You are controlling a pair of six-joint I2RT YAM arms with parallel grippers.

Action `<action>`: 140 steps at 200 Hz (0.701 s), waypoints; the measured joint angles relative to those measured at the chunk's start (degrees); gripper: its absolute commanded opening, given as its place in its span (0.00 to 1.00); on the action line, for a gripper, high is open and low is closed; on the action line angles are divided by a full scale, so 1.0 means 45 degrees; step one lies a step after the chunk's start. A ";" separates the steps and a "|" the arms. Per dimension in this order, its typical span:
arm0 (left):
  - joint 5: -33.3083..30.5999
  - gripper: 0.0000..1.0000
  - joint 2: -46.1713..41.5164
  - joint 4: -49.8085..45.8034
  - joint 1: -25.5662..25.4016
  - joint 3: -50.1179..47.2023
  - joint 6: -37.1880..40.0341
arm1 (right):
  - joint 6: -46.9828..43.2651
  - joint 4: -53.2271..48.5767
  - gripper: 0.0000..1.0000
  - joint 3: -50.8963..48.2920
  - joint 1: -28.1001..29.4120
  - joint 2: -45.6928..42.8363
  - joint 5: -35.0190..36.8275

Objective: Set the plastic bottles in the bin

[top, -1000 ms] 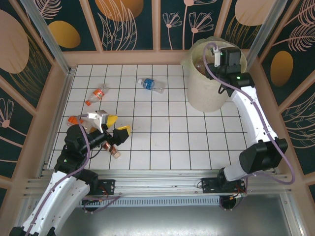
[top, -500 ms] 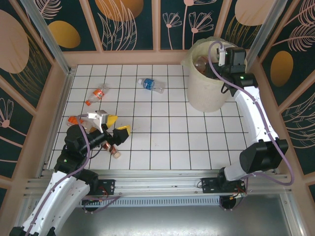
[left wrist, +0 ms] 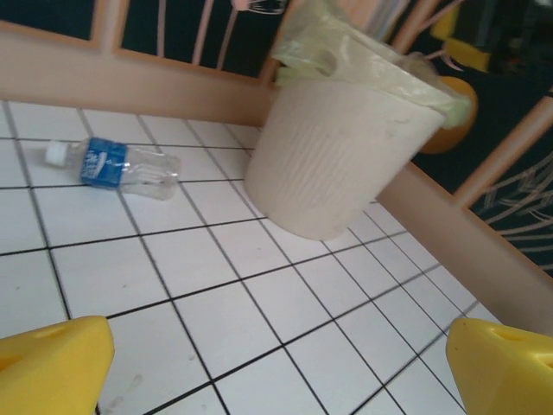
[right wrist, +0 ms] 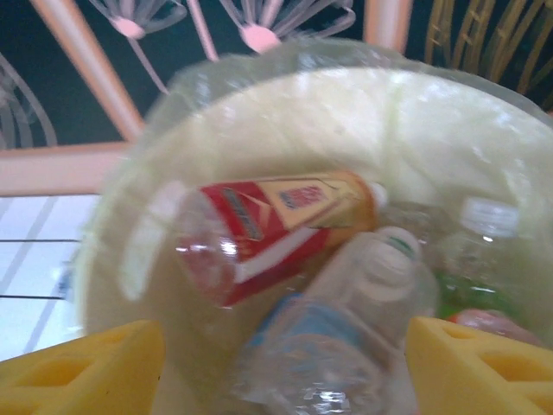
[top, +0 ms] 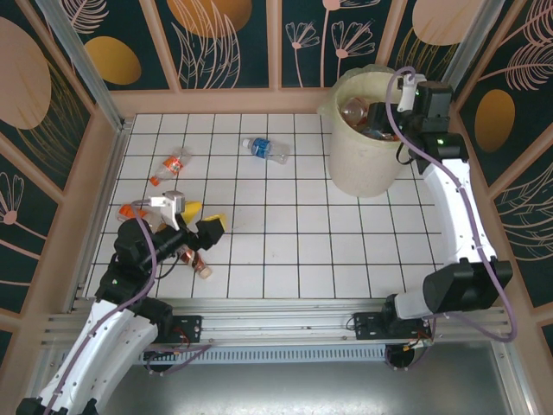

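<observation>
At two o'clock on the white tiled table: the bin, upright, lined with a pale green bag. Over its rim on the three-o'clock side, the right gripper, fingers released and grasping nothing. From its wrist camera, yellow fingertips well apart at the bottom corners. Below them, inside the bin, plastic bottles heaped together. Among them a red-labelled bottle lying on its side at twelve o'clock of the heap, and a pale-blue-labelled bottle at six, touching it.

At nine o'clock on the table, the left gripper, high over the tiles, fingers spread wide with only bare tile between them.

On the tiles, four loose bottles, all well apart from the bin:
- Twelve o'clock: a blue-labelled bottle on its side, white cap toward nine.
- Ten o'clock: an orange-labelled bottle, also on its side.
- Nine o'clock, near the table's edge: an orange-red bottle, partly hidden by the left arm.
- Eight o'clock: a brownish bottle just beside that arm's wrist.
</observation>
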 measured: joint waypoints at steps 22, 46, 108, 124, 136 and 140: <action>-0.1297 0.98 0.0563 -0.0879 0.0000 0.0631 -0.0500 | 0.0602 0.0821 0.75 -0.1117 0.0073 -0.1292 -0.1277; -0.3016 0.98 0.1195 -0.2069 0.0000 0.1588 -0.1355 | 0.1035 0.1549 0.75 -0.2079 0.0384 -0.2477 -0.2327; -0.6737 0.99 0.2749 -0.6552 0.0000 0.3293 -0.4775 | 0.1282 0.2113 0.76 -0.4197 0.3803 -0.3730 -0.2652; -0.7320 0.98 0.3157 -0.7475 0.0000 0.3264 -0.5275 | 0.1282 0.2132 0.76 -0.4852 0.4789 -0.3857 -0.2550; -0.7713 0.96 0.3322 -0.7902 0.0000 0.3186 -0.5532 | 0.1292 0.2113 0.76 -0.5357 0.5382 -0.4012 -0.2409; -0.7810 0.96 0.3385 -0.7980 0.0000 0.3152 -0.5610 | 0.1297 0.2127 0.76 -0.5532 0.5552 -0.4075 -0.2395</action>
